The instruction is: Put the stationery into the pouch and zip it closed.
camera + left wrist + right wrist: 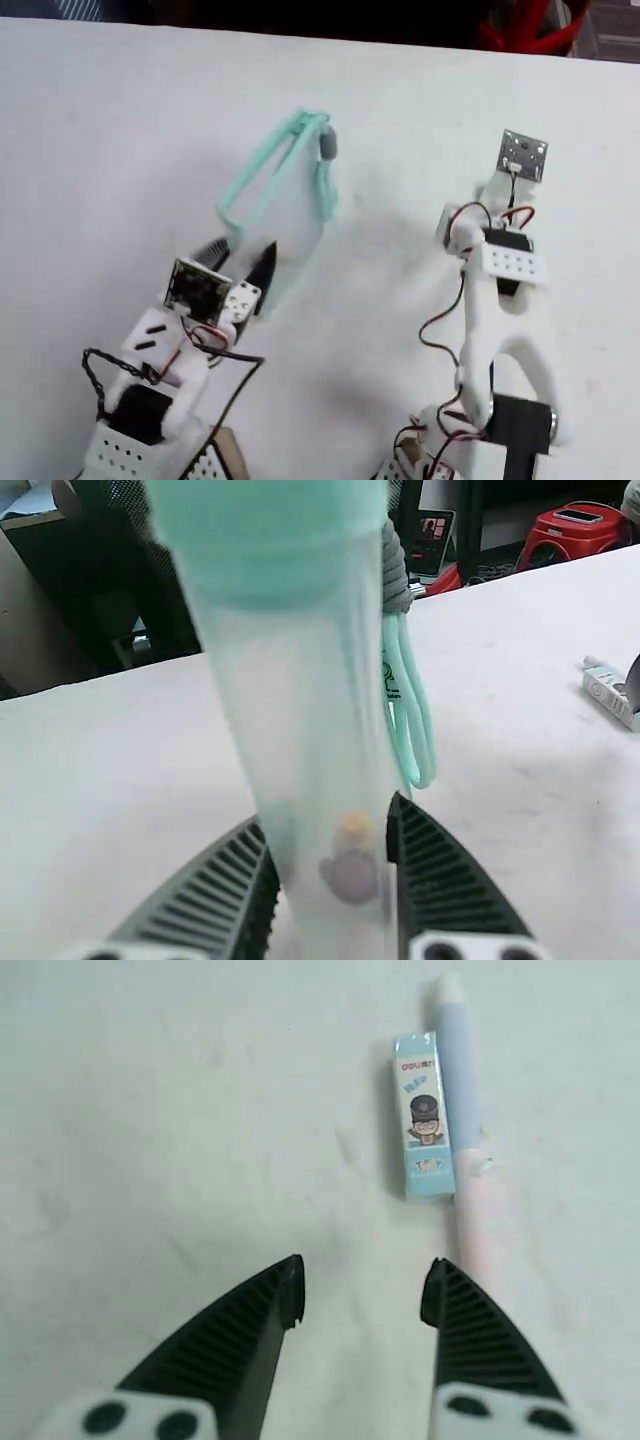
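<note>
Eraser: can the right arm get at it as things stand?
Probably yes. Its jaws stand open just short of the eraser, with nothing between. The pen lies close alongside it, so closing may catch both.

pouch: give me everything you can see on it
The pouch is frosted, translucent soft plastic with mint-green trim, a mint loop strap and a grey tab at its far end. The left gripper pinches its near end between both fingers; the rest stretches away over the white table. A small grey-and-orange shape shows through; print or contents, unclear.
</note>
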`<control>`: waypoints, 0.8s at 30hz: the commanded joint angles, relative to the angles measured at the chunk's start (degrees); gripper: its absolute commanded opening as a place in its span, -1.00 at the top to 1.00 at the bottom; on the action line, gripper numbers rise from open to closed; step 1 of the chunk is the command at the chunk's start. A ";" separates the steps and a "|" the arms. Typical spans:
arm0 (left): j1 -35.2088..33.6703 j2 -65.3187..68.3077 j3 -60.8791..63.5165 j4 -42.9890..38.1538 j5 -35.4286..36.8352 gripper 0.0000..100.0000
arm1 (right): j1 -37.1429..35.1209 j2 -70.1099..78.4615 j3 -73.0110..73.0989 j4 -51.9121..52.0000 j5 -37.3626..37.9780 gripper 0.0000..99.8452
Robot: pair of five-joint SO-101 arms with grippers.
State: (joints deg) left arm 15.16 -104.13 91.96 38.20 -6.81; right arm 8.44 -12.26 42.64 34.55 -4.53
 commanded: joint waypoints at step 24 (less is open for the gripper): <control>-0.48 -0.48 -0.97 -1.41 2.46 0.71 | 4.18 24.84 -21.54 -8.22 -0.70 0.62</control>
State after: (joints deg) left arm 14.99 -104.13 91.96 38.20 -6.37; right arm 12.13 8.57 28.75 24.44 -4.62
